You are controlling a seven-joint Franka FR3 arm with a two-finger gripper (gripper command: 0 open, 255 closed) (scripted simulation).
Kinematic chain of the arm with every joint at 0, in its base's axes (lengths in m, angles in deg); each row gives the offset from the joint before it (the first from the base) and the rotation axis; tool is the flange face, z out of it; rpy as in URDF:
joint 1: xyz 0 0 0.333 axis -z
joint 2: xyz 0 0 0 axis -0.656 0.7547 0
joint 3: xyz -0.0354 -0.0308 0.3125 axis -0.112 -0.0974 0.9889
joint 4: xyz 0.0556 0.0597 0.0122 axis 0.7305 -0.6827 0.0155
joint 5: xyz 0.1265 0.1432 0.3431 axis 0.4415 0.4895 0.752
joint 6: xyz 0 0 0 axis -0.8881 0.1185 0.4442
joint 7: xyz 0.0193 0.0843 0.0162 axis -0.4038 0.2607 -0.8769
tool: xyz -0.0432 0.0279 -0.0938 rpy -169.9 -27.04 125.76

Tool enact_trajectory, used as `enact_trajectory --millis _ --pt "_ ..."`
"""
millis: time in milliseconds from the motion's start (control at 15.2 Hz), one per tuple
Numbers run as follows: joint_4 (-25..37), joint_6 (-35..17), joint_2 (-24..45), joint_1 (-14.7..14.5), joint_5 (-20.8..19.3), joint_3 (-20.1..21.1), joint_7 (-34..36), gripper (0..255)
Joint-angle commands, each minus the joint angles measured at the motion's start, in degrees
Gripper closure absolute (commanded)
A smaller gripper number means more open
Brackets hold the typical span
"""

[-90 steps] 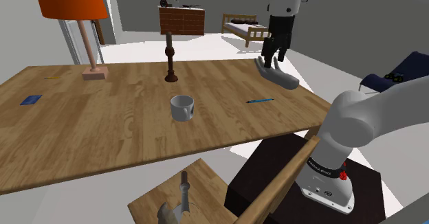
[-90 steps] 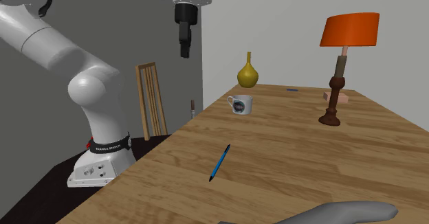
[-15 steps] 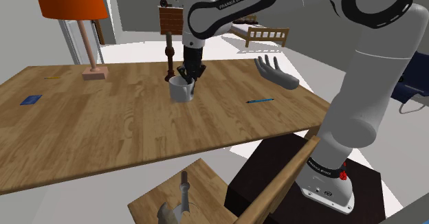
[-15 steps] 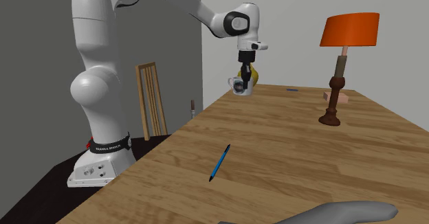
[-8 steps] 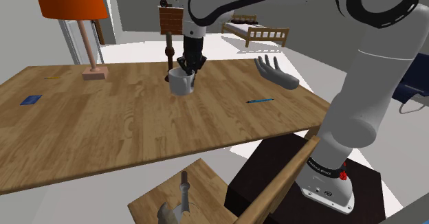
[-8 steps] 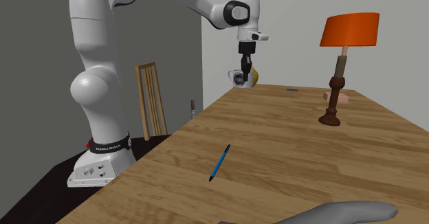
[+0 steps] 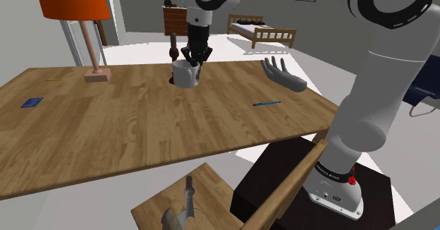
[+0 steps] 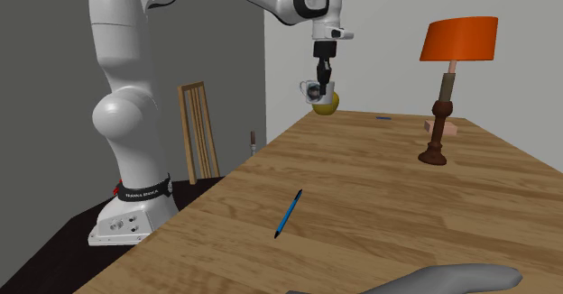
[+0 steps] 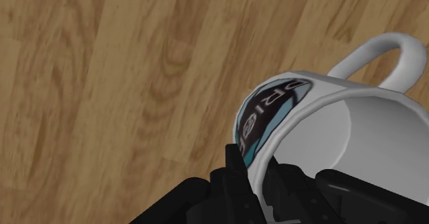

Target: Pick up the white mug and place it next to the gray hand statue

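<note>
The white mug [image 7: 186, 74] now hangs higher than it did half a second ago. In the shoulder view it has risen clear of the wooden table [image 7: 106, 130], and the arm above it has lifted with it. About six seconds ago the mug stood on the table and the gripper [image 7: 195, 61] hovered over the gray hand statue [image 7: 284, 75]. The statue lies where it did then, near the table's edge on the shoulder view's right, well apart from the mug. The blue pen [image 7: 266, 104] has not moved either.

I see the mug held in the air directly under the gripper. The black fingers are clamped on its rim, one finger outside the wall and one inside the cup. In the wrist view the mug [image 9: 330, 119] shows its open mouth just above the gripper [image 9: 265, 171], with its handle on the side away from the fingers. In the second exterior view the mug [image 8: 313, 90] hangs from the gripper [image 8: 319, 83] in front of a yellow vase [image 8: 327, 105], above the far end of the table.

The mug carries a dark oval label with teal inside and pale letters along its edge. I cannot read the word with confidence. A black band on the arm's base [image 8: 144, 191] bears white lettering too small to read.
</note>
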Motion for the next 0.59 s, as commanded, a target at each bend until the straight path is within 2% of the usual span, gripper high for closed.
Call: enact_trajectory --millis 0,198,528 --pt "1.59 1.64 -0.03 0.0 -0.01 0.0 0.06 255" --pt "3.65 3.72 -0.06 0.01 -0.03 -0.01 0.15 255" --pt "-2.83 3.03 -5.54 3.15 0.64 -3.13 -6.31 255"
